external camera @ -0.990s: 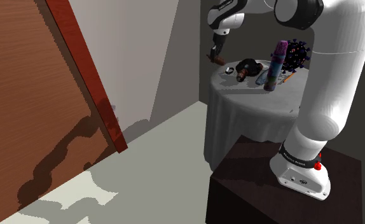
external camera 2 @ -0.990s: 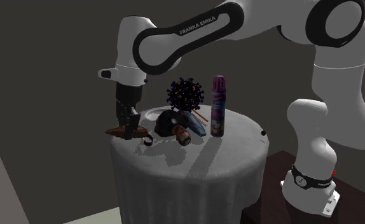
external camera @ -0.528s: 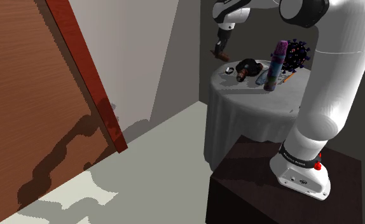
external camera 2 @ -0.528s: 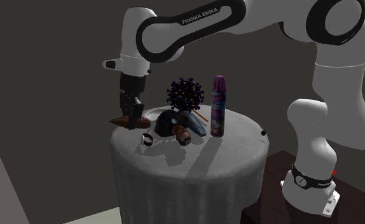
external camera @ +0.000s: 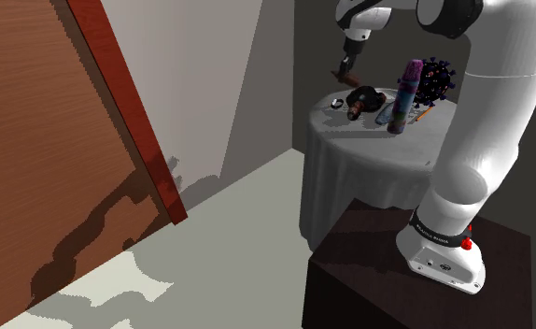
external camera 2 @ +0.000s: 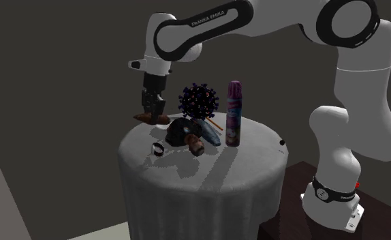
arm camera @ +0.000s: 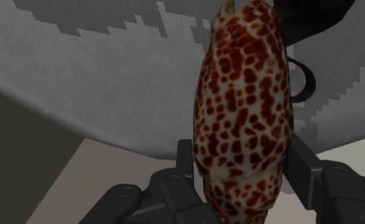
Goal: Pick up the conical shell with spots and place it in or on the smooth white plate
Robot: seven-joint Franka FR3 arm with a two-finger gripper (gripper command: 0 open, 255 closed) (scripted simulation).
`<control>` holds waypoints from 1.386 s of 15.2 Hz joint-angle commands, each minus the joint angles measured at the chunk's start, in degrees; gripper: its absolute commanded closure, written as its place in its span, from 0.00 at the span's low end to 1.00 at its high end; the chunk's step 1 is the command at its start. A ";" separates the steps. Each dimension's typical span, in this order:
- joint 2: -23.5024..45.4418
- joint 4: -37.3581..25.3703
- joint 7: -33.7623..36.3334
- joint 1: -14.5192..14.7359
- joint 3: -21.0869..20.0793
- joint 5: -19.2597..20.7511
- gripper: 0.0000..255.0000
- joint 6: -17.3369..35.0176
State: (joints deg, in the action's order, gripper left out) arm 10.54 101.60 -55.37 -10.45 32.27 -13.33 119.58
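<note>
Round tabletop (external camera 2: pixel 248 153) under pale grey cloth, below the hand. All-black two-finger hand (external camera 2: pixel 154 113), poised over the tabletop's rim, pinching the shell. Cream conical shell with red-brown spots (arm camera: pixel 245 121), clasped between the fingers (arm camera: pixel 304 167), clear of the cloth.

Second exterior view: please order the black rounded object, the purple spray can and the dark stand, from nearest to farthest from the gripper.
From the gripper, shut on the spotted shell:
1. the black rounded object, just lower right of it, on the table.
2. the purple spray can, upright, further right.
3. the dark stand, at the view's lower right.
</note>
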 commanded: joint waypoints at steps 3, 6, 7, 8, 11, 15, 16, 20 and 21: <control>0.22 -0.50 -5.74 -3.46 1.85 -1.31 1.00 -1.21; 1.46 -2.05 -10.10 -6.35 3.09 -2.84 1.00 -2.48; 1.99 -2.71 -11.56 -7.39 3.47 -3.41 1.00 -2.97; 2.59 -3.45 -13.02 -8.45 3.83 -4.01 1.00 -3.49; 4.76 -6.13 -17.38 -11.85 4.79 -5.98 1.00 -5.27; 8.38 -10.74 -22.86 -16.88 5.66 -8.83 1.00 -8.07; 8.48 -10.11 -23.05 -16.87 5.56 -8.97 1.00 -7.38; 9.05 -7.77 -23.86 -16.81 5.25 -9.67 1.00 -4.67; 9.23 -7.22 -24.08 -16.81 5.16 -9.88 1.00 -4.01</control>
State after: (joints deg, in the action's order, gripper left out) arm 19.82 93.49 -79.15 -27.30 37.46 -23.09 114.74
